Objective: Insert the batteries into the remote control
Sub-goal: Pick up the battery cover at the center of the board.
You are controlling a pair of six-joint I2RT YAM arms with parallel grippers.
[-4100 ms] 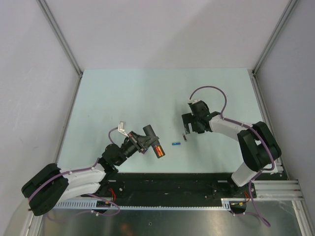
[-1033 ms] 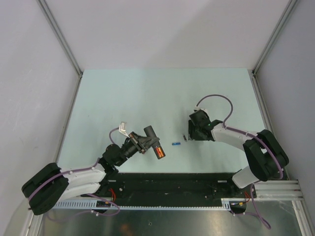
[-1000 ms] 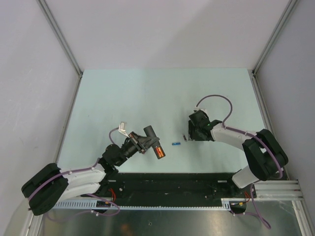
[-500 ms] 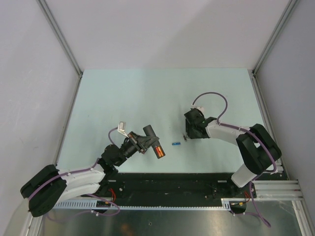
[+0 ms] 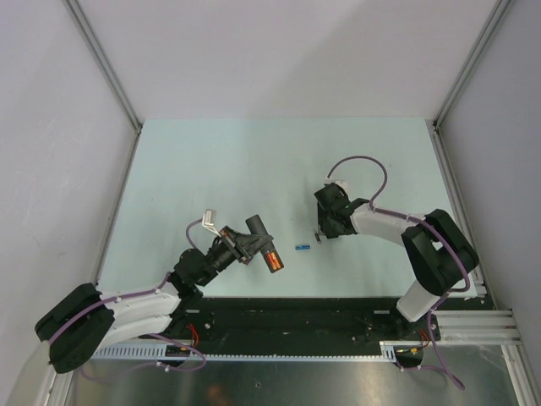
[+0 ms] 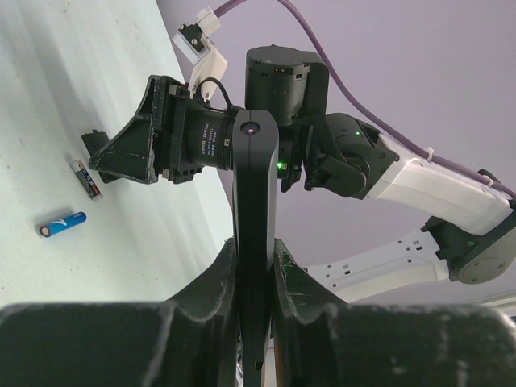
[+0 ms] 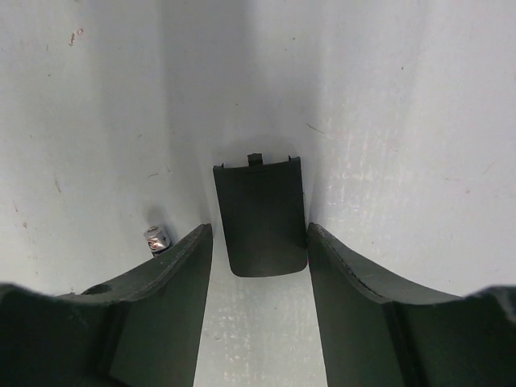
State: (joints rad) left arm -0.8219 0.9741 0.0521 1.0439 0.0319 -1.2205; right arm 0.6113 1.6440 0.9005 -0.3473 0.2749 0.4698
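Two orange-red batteries (image 5: 272,260) sit in the remote control (image 6: 255,185), which is clamped tight in the left gripper (image 6: 255,270) at near left. Right of it lies a blue battery (image 5: 301,247), then the right gripper (image 7: 258,242), jaws apart astride a flat black battery cover (image 7: 260,214).

Robotics lab test cell. Pale green counter (image 5: 254,161) boxed in by blank white wall panels (image 5: 279,51) on aluminium framing (image 5: 101,63). Two arms, left (image 5: 135,309) and right (image 5: 389,224), bolted to a black base plate (image 5: 296,317). Exposed purple cabling (image 5: 359,161); slotted cable duct (image 5: 135,348) along near edge.
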